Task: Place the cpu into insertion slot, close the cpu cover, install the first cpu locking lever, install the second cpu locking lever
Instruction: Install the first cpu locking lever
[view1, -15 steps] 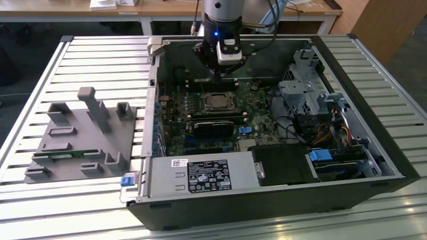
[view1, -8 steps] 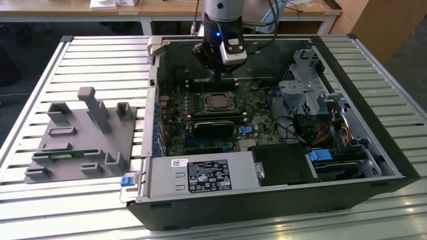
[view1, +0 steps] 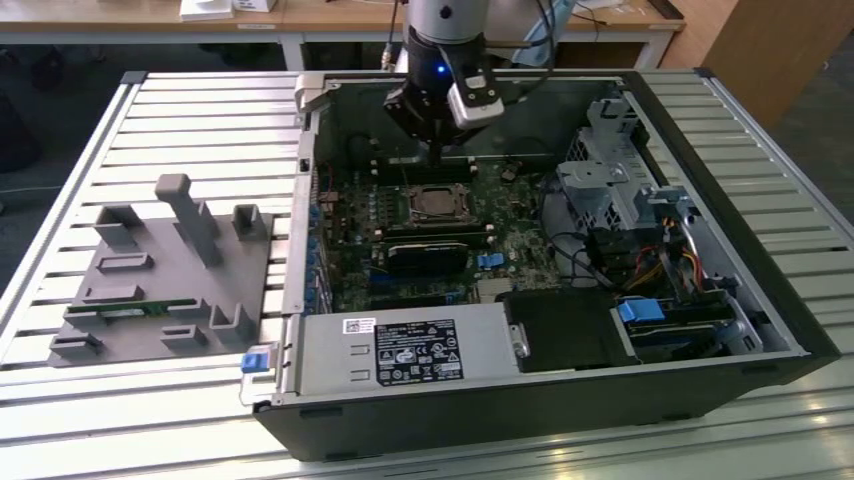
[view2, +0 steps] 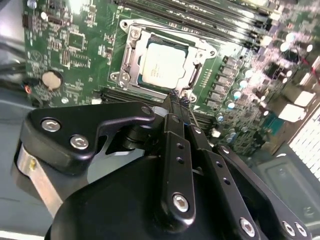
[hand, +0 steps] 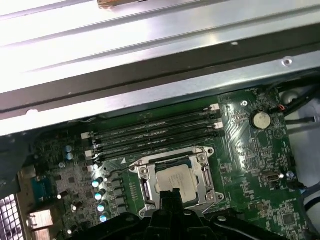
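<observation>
The cpu lies flat in the insertion slot on the green motherboard, its dull silver top showing in both wrist views. The silvery cpu cover lies down around the chip as a frame. Thin wire levers run along the socket's sides; I cannot tell whether they are latched. My gripper hangs just above the socket's edge, its fingers shut together on nothing. In the exterior view the gripper sits just behind the socket inside the open case.
Long black memory slots flank the socket. A black heatsink-like block lies in front of it, with the power supply at the case front. A drive cage and cables fill the exterior view's right. A grey fixture stands on the table.
</observation>
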